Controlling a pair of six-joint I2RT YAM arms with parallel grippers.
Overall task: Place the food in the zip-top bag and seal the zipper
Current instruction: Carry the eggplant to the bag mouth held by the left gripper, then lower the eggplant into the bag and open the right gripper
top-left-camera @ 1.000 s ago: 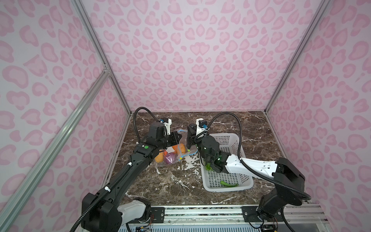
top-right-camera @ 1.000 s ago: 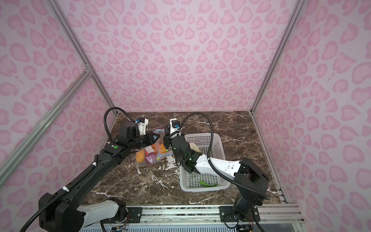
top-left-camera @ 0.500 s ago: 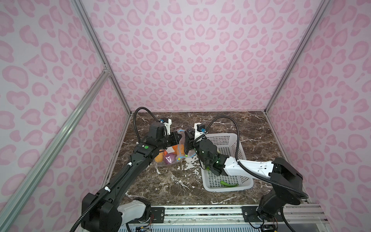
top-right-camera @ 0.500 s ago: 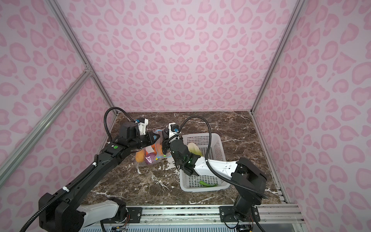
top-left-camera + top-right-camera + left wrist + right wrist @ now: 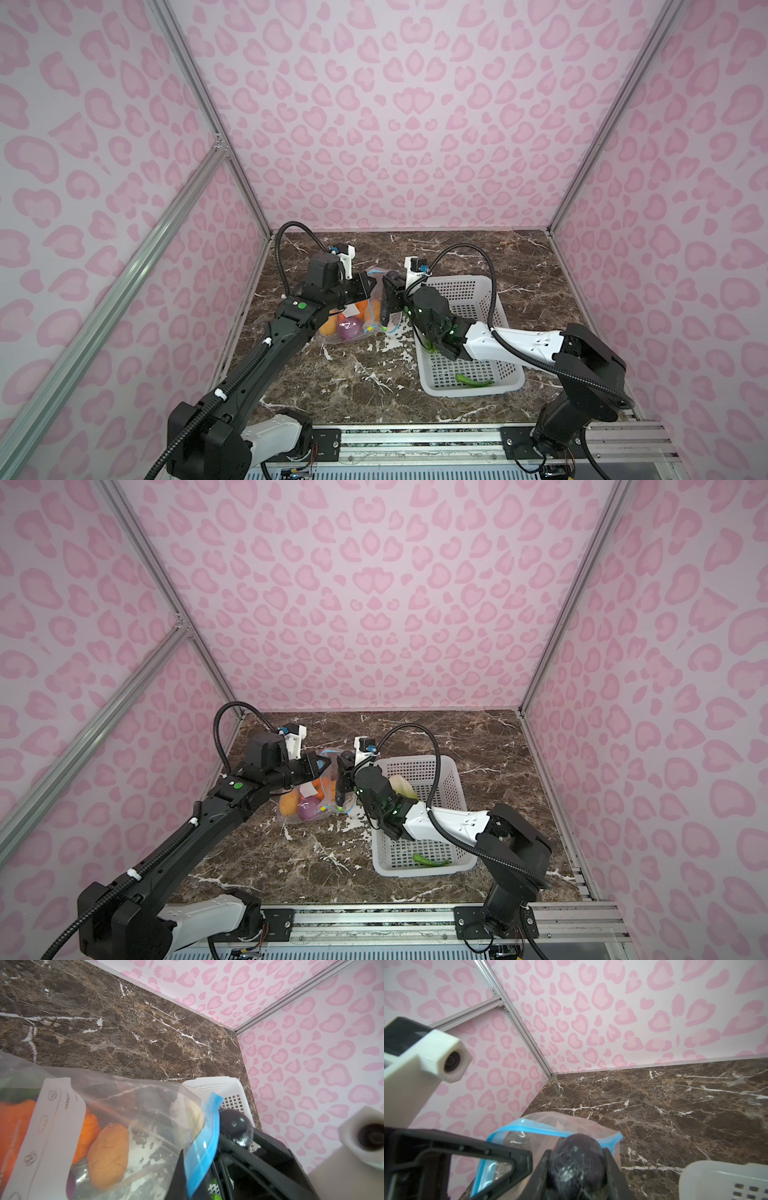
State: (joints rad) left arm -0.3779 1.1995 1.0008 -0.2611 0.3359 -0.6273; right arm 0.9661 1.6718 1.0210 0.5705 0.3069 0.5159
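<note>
The clear zip-top bag [image 5: 353, 320] [image 5: 309, 808] lies left of centre, holding an orange fruit [image 5: 328, 328], a purple onion [image 5: 349, 330] and a carrot [image 5: 368, 309]. In the left wrist view a potato [image 5: 108, 1157] shows through the plastic. My left gripper [image 5: 370, 286] [image 5: 193, 1184] is shut on the blue zipper [image 5: 204, 1147] and holds the bag's mouth up. My right gripper [image 5: 388, 299] [image 5: 577, 1178] is shut on the dark eggplant [image 5: 577, 1163] [image 5: 235, 1126], right at the open mouth ringed by the zipper [image 5: 529, 1128].
The white perforated basket [image 5: 469, 286] [image 5: 419, 766] stands right of the bag, under my right arm. It holds a green piece [image 5: 473, 380] [image 5: 430, 860] near its front and a pale cabbage [image 5: 401, 785] at its back. Pink walls close three sides.
My right gripper has carried the dark eggplant a little down at the bag's mouth. The left gripper and the bag have stayed put.
</note>
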